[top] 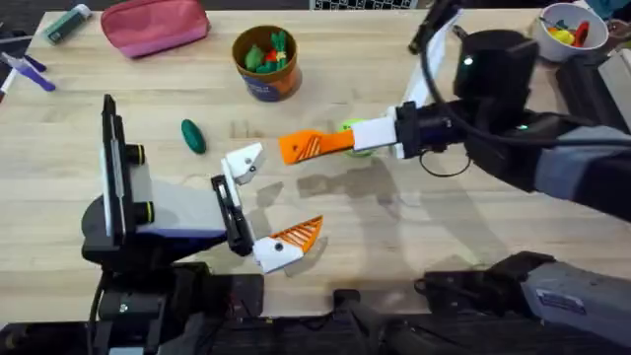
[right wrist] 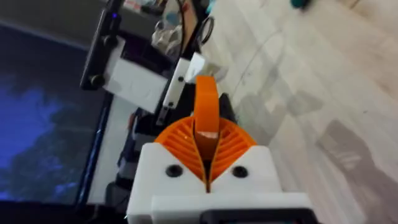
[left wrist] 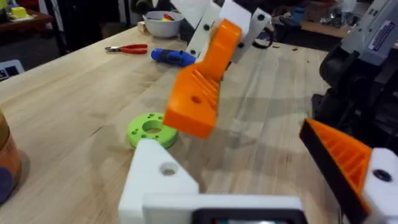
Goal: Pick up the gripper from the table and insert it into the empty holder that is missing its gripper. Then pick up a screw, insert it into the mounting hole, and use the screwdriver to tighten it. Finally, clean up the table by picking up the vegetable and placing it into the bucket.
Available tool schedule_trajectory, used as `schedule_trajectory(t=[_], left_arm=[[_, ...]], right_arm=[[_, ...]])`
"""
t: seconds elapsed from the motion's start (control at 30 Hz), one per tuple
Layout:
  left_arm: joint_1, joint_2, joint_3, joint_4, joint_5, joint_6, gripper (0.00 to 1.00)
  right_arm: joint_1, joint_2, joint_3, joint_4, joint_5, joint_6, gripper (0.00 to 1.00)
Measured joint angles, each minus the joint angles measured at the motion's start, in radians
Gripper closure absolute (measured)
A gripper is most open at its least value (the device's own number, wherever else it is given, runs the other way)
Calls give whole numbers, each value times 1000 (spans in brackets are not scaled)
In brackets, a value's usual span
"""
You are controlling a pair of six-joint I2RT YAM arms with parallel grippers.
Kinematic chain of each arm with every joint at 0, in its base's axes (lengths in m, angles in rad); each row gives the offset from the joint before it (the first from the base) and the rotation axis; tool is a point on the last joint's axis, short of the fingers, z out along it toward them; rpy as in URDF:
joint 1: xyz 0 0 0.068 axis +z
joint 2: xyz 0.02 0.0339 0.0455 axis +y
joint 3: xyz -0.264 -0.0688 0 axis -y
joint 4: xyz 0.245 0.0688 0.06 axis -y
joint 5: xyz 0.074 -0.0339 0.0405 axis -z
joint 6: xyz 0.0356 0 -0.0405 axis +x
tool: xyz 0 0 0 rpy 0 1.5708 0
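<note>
Right pincer [top: 296, 148]: clenched on the gripper [right wrist: 206, 109], near mid-desk, ribbed orange pads pressed together around it.
Gripper: orange wedge, pinched between the pads; long axis in line with the fingers, free end aimed toward the left arm's side of the desk.
Left pincer [top: 268, 207]: released, spread wide, just beside the right pincer's tip; one finger bare white, the other with an orange pad.
Holder [left wrist: 155, 180]: bare white finger base, tip toward the gripper, not touching it.
Mounting hole [left wrist: 168, 168]: small round hole on the holder's upper face.
Vegetable [top: 193, 136]: dark green oval, left of mid-desk, long axis slanting toward the near edge.
Bucket [top: 267, 62]: near the far edge; blue label band, writing unreadable.
Screwdriver [left wrist: 173, 57]: blue, lying flat beside red pliers [left wrist: 127, 48].
</note>
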Motion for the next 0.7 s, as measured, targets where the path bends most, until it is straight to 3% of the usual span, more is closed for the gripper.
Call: schedule_trajectory(t=[0.27,0.53,0.7], left_arm=[[0,0,0,0,0,0,15],[0,0,0,0,0,0,15],[0,0,0,0,0,0,16]], right_arm=[[0,87,0,24,-142,55,989],[-3,104,-24,270,-171,239,989],[-49,121,-31,297,-194,324,989]])
